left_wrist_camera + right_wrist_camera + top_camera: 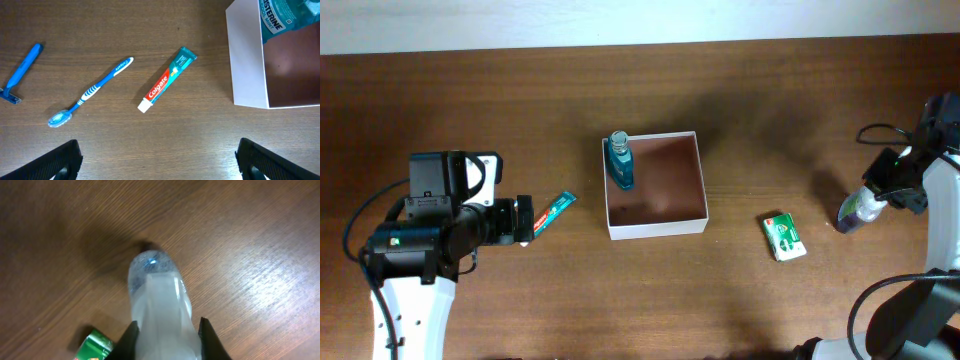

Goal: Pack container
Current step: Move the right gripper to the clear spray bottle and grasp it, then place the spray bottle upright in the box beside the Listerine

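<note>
Left gripper (160, 167) jaws spread wide, holding nothing. Right gripper (167, 341) jaws clasp a clear bottle (157, 295), well right of the container (657, 228). The white-walled container holds a Listerine mouthwash bottle (621, 165) in its far-left corner. Left of the container lies a Colgate toothpaste tube (167, 80), then a blue toothbrush (92, 91), then a blue razor (20, 75). Right of the container lies a green carton (783, 237).

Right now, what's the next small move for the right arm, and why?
Probably lift the clear bottle and carry it toward the box. The right tool grips both its sides, and the box has bare floor beside the mouthwash. Lifting first should clear the green carton on the way.
</note>
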Robot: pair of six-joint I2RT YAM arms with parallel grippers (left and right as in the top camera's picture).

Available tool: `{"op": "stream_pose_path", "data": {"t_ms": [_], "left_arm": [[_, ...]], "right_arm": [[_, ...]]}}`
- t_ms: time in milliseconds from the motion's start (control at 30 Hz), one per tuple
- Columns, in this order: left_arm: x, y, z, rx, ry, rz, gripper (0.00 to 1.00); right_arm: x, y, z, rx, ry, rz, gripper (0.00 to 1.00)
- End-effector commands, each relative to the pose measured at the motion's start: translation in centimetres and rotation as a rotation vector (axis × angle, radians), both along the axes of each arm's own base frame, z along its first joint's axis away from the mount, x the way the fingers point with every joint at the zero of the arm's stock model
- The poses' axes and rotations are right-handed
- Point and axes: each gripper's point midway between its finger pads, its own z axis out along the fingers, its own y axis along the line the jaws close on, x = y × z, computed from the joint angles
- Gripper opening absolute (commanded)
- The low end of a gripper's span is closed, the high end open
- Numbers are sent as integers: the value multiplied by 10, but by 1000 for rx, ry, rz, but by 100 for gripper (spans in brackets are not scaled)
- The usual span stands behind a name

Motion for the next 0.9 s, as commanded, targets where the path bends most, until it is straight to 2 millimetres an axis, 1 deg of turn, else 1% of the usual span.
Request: {"op": "stream_pose_path", "data": {"t_ms": [0, 33, 67, 100, 133, 167, 233, 300, 367, 400, 533, 567, 600, 633, 700, 800, 867], "left_arm": [[3, -2, 6, -9, -15, -2, 99], [3, -2, 6, -9, -15, -2, 99], [3, -2, 6, -9, -15, -2, 99], [3, -2, 6, -9, -15, -2, 99], [3, -2, 6, -9, -15, -2, 99], [3, -2, 6, -9, -15, -2, 99], [3, -2, 6, -9, -15, -2, 99], [3, -2, 6, -9, -15, -2, 99], [3, -2, 6, -9, -15, -2, 99], [3, -2, 6, -9, -14, -2, 99], [1, -2, 5, -10, -9, -2, 99], [1, -2, 5, -10, -8, -2, 99], [1, -2, 5, -10, -8, -2, 99], [1, -2, 5, -10, -8, -2, 99], [1, -2, 5, -10, -8, -2, 99], [1, -2, 5, -10, -9, -2, 99], [1, -2, 5, -10, -8, -2, 99]], "right_arm": [[-2, 2, -5, 23, 9, -10, 6], [-3, 3, -2, 21, 5, -7, 4], [-2, 5, 0, 19, 1, -1, 4], [2, 11, 10, 6, -19, 30, 4], [4, 12, 12, 2, -25, 37, 4], [9, 19, 24, -14, -47, 80, 4], [13, 27, 35, -24, -62, 106, 4], [20, 44, 55, -42, -91, 174, 4], [24, 54, 69, -55, -117, 213, 4], [28, 61, 81, -64, -144, 236, 4], [38, 85, 120, -92, -225, 322, 4], [40, 97, 136, -104, -255, 368, 4], [42, 115, 154, -108, -290, 420, 4], [43, 125, 162, -112, -303, 457, 4], [45, 159, 183, -117, -351, 562, 4], [46, 195, 195, -154, -383, 658, 4], [45, 217, 196, -175, -389, 697, 4]]}}
